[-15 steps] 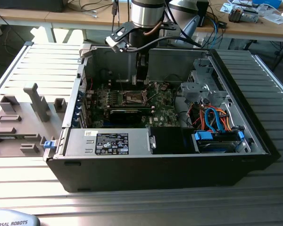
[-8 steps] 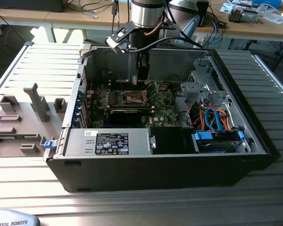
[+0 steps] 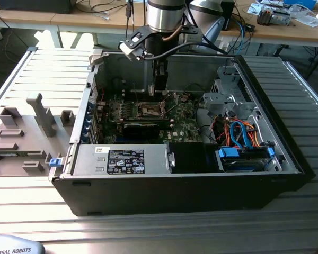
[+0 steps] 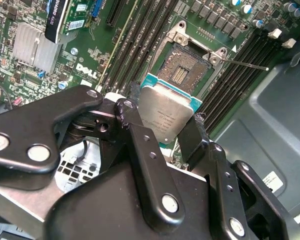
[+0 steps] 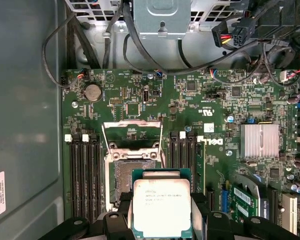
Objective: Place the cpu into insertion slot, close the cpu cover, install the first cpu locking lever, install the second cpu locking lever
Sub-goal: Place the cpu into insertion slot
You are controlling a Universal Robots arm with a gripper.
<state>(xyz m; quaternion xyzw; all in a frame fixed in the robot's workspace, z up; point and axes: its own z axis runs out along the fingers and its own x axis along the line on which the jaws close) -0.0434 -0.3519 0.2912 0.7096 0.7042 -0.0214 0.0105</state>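
— Three views, taken in turn. Exterior view: your gripper hangs inside the open computer case, low over the green circuit board and close above the insertion slot.

— Agreed. Grey fixture blocks stand on the slatted table at the exterior view's left, well apart from your case.

— Second wrist view: you have the cpu pinched. The black fingers press on two opposite edges, closed only as far as the chip's width lets them. Dull silver top faces up and the chip looks level.

— The slot lies just beyond the chip, its dark centre bare. Your cpu is not seated in it. A thin wire lever sticks out from the socket's corner, unlatched.

— First wrist view: same grip. The cpu sits between your fingers, overlapping the near edge of the slot.

— The cpu cover is swung open at the slot's far side, with the board showing through its window. Black memory slots flank the socket. A finned heat sink sits off to one side, apart.
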